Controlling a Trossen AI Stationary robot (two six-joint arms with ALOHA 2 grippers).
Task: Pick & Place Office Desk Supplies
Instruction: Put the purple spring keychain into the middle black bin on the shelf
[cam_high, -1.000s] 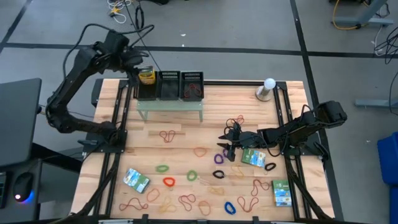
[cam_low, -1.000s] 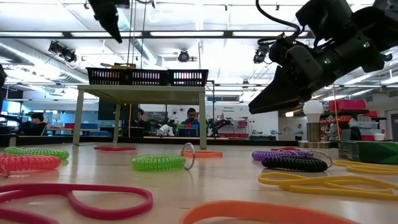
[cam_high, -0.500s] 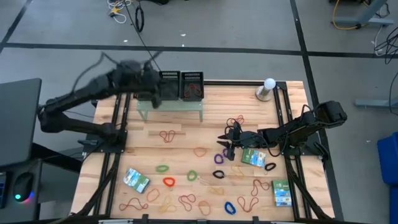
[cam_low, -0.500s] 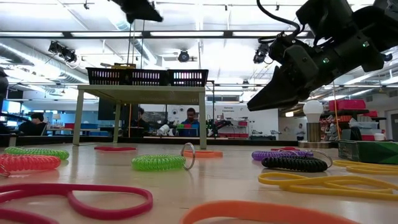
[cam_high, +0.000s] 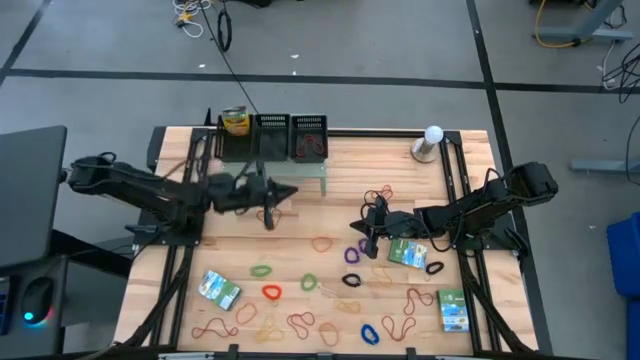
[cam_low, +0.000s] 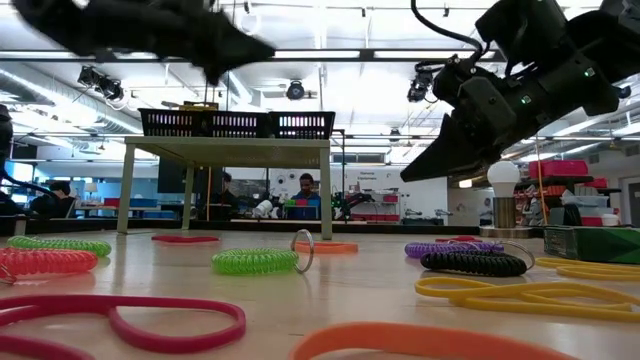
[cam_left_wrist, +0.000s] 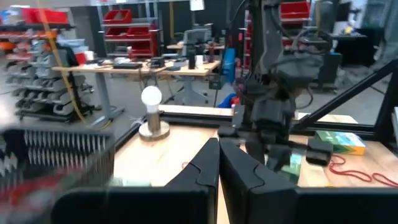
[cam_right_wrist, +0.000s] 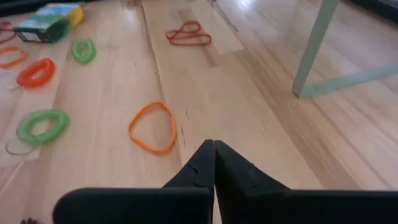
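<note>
Now the left gripper (cam_high: 268, 192) and right gripper (cam_right_wrist: 213, 144) both show fingers pressed together, seemingly empty; rubber-band loops (cam_high: 320, 243) strew the table, an orange loop (cam_right_wrist: 153, 127) plain to the right wrist

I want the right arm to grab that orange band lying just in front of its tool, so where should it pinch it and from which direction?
Probably straight down from above: the orange band lies flat on the bare wooden table as an open loop. Straddle one strand, likely the side nearest the right tool, with one finger inside the loop and one outside. The tool is shut now, so it must open first.
</note>
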